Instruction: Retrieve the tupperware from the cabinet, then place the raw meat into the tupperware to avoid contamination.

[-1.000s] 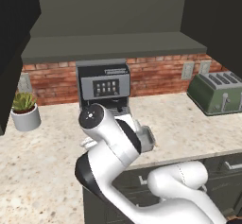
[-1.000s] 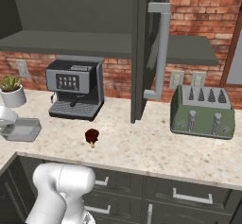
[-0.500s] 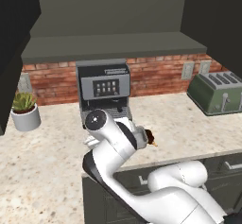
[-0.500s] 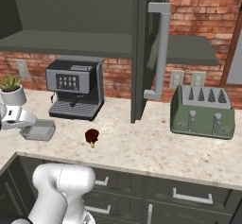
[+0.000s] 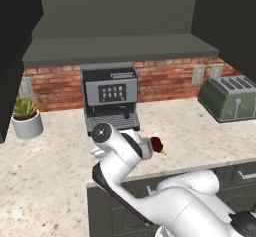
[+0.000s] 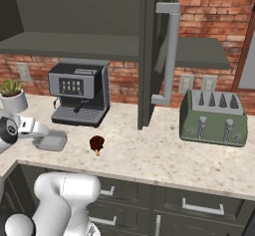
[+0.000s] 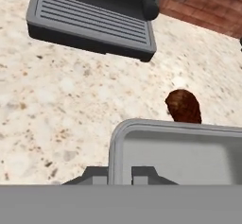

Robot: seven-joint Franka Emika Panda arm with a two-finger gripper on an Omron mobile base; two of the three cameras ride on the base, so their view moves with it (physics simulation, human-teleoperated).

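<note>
While my gripper [image 7: 120, 173] clamps the smooth grey container [image 6: 51, 141] at lower right in my hand view, its long side runs toward the knobbly reddish drumstick [image 6: 96, 144] on the speckled counter [image 6: 164, 155].

Speckled beige counter [image 6: 149, 155] along the brick wall, bearing a coffee machine [image 6: 79, 93], a green-grey toaster [image 6: 213, 116], a potted plant [image 5: 26, 117] (far left), and the raw meat [image 6: 96, 144], seemingly lying loose near the front edge.
</note>
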